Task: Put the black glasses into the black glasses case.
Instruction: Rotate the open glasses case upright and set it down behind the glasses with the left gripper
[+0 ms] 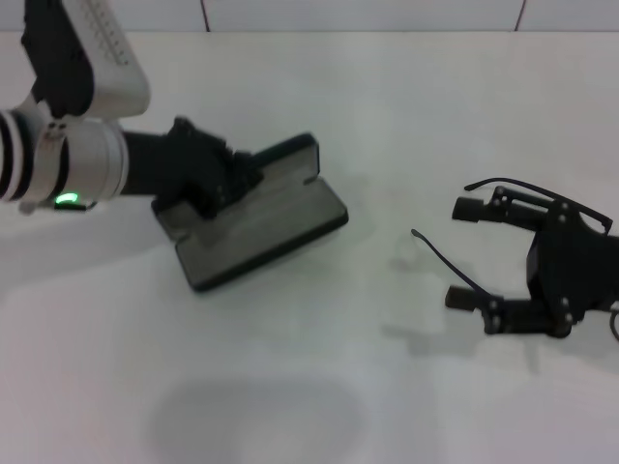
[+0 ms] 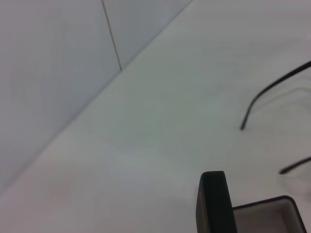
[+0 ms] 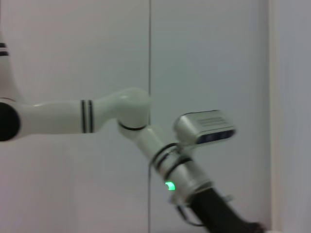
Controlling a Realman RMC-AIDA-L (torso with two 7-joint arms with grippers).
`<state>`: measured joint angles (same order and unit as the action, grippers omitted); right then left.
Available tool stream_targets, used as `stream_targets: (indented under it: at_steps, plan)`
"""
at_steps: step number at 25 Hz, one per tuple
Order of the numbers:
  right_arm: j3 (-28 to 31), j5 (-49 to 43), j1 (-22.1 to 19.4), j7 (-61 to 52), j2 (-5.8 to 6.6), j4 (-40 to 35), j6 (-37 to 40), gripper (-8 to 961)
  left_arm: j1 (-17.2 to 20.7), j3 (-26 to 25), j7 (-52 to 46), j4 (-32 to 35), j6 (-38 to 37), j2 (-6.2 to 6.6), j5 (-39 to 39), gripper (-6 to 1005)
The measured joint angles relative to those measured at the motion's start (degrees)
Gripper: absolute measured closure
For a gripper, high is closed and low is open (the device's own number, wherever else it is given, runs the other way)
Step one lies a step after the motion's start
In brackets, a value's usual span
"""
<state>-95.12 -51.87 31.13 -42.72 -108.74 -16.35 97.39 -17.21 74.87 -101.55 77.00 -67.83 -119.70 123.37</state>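
The black glasses case (image 1: 266, 222) is held open above the white table, grey lining up, its lid (image 1: 290, 158) raised at the back. My left gripper (image 1: 227, 182) is shut on the case's back edge. The left wrist view shows the lid edge (image 2: 212, 204) and the lining (image 2: 265, 218). The black glasses (image 1: 430, 246) are at the right, their temple arms pointing left towards the case; they also show in the left wrist view (image 2: 291, 76). My right gripper (image 1: 459, 253) is over them with its fingers wide apart. The frame front is hidden behind the gripper, so I cannot tell whether they touch.
The white table (image 1: 387, 106) runs back to a tiled wall (image 2: 58, 73). Bare table lies between the case and the glasses. The right wrist view shows only my left arm (image 3: 121, 114) against the wall.
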Motion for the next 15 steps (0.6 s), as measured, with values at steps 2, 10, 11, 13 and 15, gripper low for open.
stream_targets:
  at_steps: [2, 10, 11, 13, 15]
  plan:
    - [0.09, -1.19, -0.08, 0.71, -0.54, -0.02, 1.10, 150, -1.35, 0.10, 2.44, -0.43, 1.73, -0.07, -0.15, 795]
    - [-0.02, -4.21, -0.59, 4.69, -2.75, 0.08, 1.72, 153, -12.47, -0.30, 21.04, -13.48, 6.77, 0.01, -6.71, 794]
    - [-0.02, -4.21, -0.61, 4.74, -2.80, 0.10, 1.72, 153, -14.20, -0.50, 22.89, -16.05, 7.45, -0.02, -7.30, 794]
    - [-0.04, -4.21, -0.64, 4.79, -2.93, 0.13, 1.74, 154, -16.95, -0.74, 25.59, -20.21, 9.15, -0.10, -7.90, 794]
    - [-0.05, -4.21, -0.64, 4.79, -3.04, 0.12, 1.68, 154, -19.35, -0.75, 28.08, -24.16, 10.56, -0.11, -8.02, 794]
